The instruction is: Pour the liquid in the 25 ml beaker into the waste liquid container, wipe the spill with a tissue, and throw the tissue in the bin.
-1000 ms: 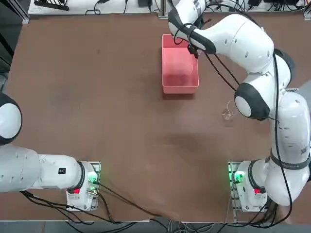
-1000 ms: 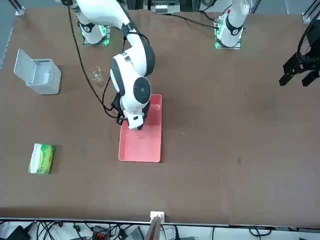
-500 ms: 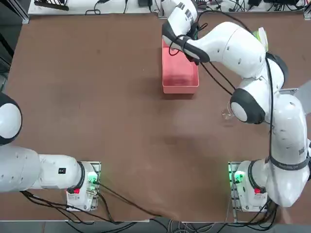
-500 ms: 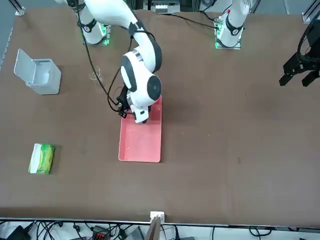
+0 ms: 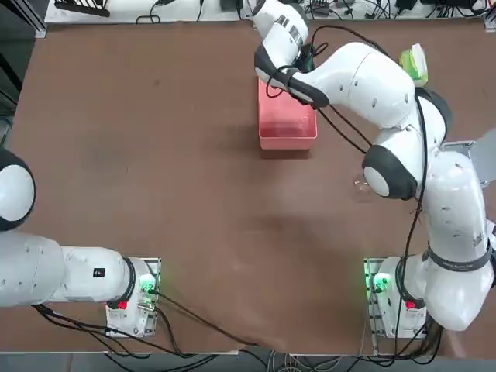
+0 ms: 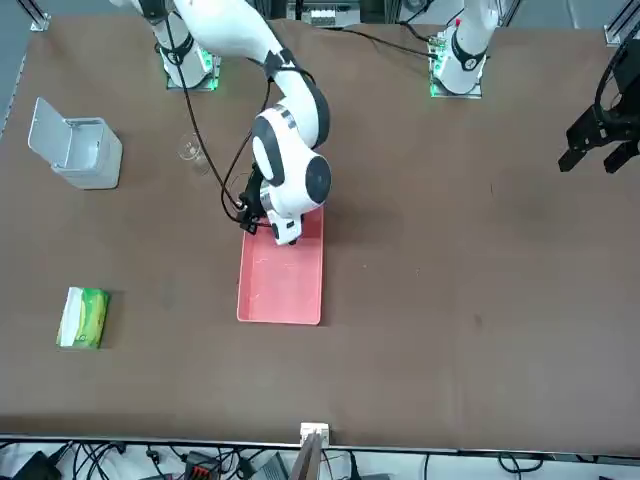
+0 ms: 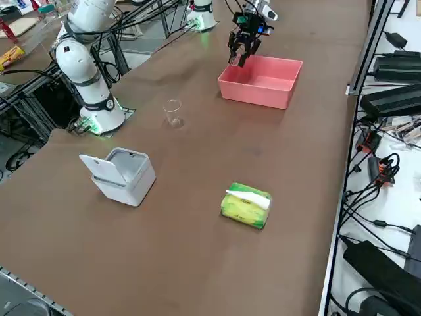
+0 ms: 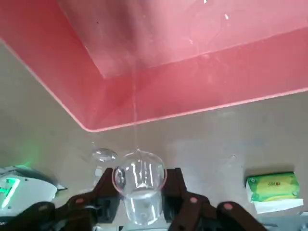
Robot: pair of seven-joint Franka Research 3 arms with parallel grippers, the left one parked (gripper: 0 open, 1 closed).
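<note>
One 25 ml beaker (image 8: 139,185) in right pincer (image 8: 140,202), over waste liquid container (image 8: 159,103) corner

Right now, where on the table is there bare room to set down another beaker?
Bare tabletop spreads between the pink tray and the parked left arm's side. A smaller patch lies between the green tissue pack and the grey bin. It is crowded at the tray's corner, where the right hand holds the small beaker.
</note>
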